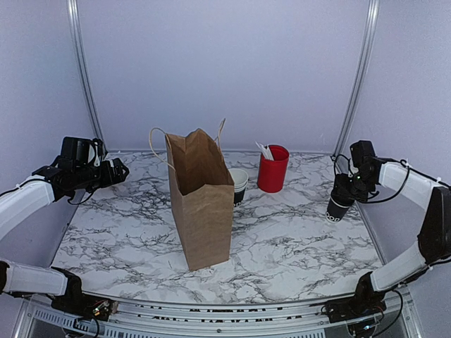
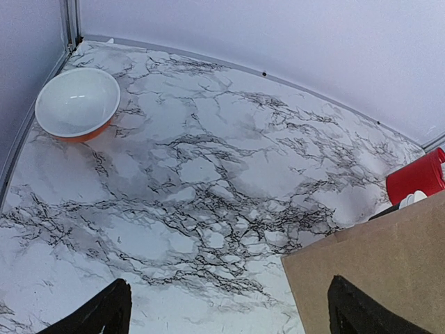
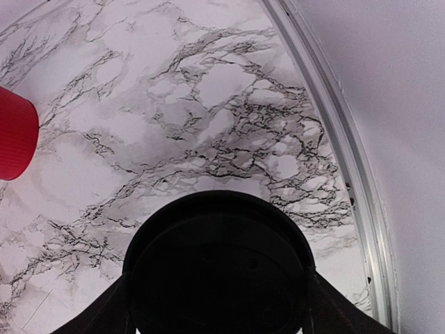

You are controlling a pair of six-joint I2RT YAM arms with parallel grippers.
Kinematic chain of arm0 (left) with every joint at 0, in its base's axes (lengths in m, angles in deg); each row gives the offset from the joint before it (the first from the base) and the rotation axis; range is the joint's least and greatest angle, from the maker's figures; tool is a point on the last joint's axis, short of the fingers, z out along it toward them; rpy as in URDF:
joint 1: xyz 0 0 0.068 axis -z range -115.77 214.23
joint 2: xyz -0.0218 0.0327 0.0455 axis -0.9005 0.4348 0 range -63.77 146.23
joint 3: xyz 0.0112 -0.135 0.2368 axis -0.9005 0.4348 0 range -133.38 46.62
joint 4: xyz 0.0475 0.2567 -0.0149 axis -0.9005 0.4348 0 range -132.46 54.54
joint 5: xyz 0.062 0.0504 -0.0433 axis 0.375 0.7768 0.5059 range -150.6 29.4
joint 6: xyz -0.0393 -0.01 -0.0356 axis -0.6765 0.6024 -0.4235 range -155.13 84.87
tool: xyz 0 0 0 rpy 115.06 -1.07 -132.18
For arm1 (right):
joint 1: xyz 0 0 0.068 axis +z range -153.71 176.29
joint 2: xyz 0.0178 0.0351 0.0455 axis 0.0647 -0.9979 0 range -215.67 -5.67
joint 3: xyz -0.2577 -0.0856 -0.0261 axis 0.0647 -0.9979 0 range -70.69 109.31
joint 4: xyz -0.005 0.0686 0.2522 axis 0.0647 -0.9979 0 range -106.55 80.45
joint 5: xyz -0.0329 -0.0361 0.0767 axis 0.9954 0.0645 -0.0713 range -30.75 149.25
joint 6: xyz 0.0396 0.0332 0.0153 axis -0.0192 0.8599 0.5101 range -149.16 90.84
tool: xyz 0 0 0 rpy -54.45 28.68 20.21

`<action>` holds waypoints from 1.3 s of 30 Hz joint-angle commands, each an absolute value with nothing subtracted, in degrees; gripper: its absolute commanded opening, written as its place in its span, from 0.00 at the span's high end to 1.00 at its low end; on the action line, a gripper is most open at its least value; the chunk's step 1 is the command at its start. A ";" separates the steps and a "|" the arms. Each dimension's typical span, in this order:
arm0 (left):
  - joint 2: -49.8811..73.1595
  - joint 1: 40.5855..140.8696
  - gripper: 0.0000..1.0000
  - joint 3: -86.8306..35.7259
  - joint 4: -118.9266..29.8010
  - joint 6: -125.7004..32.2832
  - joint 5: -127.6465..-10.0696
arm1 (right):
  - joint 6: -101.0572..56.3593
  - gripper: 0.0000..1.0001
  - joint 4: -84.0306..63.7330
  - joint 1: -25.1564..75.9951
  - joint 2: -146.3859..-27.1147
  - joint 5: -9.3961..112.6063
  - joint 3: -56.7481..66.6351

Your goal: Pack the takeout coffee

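Observation:
The takeout coffee [image 1: 340, 205], a small black cup with white lettering, stands at the right side of the marble table. Its round black lid [image 3: 219, 268] fills the lower half of the right wrist view. My right gripper [image 1: 345, 189] comes down over the cup, and its dark fingers [image 3: 104, 313] press against both sides of the lid. The brown paper bag [image 1: 201, 197] stands upright and open in the middle of the table. My left gripper [image 1: 120, 171] hovers at the far left, wide open [image 2: 229, 306] with nothing between its fingers [image 2: 97, 316]. The bag's corner [image 2: 375, 271] lies under its right finger.
A red cup of utensils [image 1: 273, 169] stands behind and right of the bag, and a stack of lidless black cups [image 1: 239, 184] sits between them. A white bowl with an orange outside [image 2: 76, 103] rests in the far left corner. The raised table rail [image 3: 348, 160] runs close beside the coffee.

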State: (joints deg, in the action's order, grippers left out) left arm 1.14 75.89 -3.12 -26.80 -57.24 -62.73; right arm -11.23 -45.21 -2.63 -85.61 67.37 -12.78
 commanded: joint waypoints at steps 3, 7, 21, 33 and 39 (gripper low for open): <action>0.65 75.59 0.01 -2.58 -28.22 -57.69 -63.55 | -11.15 0.27 -44.84 -2.92 -86.40 67.70 -13.31; 0.67 75.59 0.01 -2.60 -28.28 -57.72 -63.67 | -11.14 0.32 -45.17 -2.43 -86.28 67.63 -12.98; 0.97 75.57 0.01 -2.51 -28.36 -57.73 -63.84 | -10.81 0.39 -49.82 0.13 -81.69 71.35 -7.38; 1.99 75.56 0.01 -2.68 -28.46 -57.78 -63.85 | -10.75 0.40 -55.12 5.26 -77.80 70.73 3.27; 2.10 75.55 0.01 -2.60 -28.61 -57.89 -63.76 | -10.99 0.40 -55.32 6.58 -75.28 63.78 8.83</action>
State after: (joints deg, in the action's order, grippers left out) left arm 1.66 75.89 -3.12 -26.89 -57.85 -63.17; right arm -11.19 -54.31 5.26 -77.44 68.76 3.94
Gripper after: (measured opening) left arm 0.992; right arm 0.701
